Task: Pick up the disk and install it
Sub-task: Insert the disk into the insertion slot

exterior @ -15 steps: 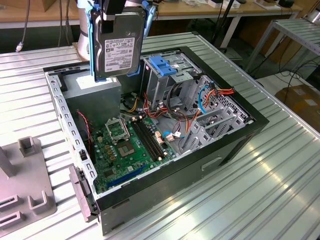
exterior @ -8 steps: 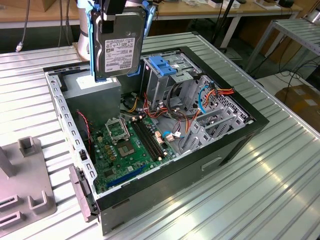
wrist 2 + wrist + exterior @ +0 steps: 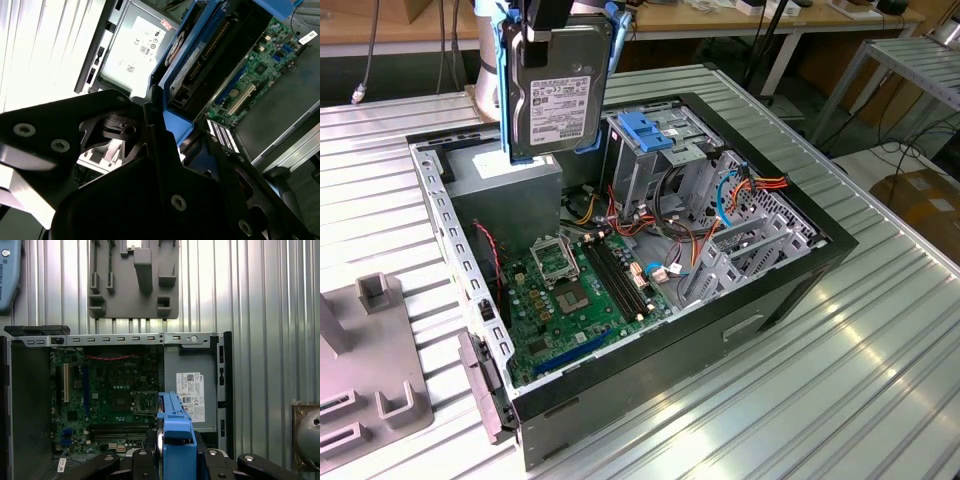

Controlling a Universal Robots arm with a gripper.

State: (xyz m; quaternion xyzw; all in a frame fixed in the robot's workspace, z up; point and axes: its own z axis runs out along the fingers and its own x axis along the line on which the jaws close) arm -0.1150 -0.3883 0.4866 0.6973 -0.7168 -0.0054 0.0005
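Fixture plate [image 3: 370, 370]: grey, with raised blocks, lying on the table at the near end of the exterior view's left, just beside my work case.
Table [image 3: 820, 400]: ribbed metal, carrying the case and the plate.
Computer case [image 3: 770, 310]: lying on its side with the panel off and the interior exposed.
Motherboard [image 3: 580, 290]: green, on the case floor, in the near half.
Grey box [image 3: 510, 190]: white sticker, in the case's far corner on the exterior view's left.
Drive cage [image 3: 650, 130]: silver with a blue tab, at the far end, to the right of the grey box.
Gripper [image 3: 548, 30]: my fingers are clamped on the disk's blue carrier.
Disk [image 3: 555, 90]: held upright in the air, label towards the exterior camera, over the grey box and beside the drive cage.
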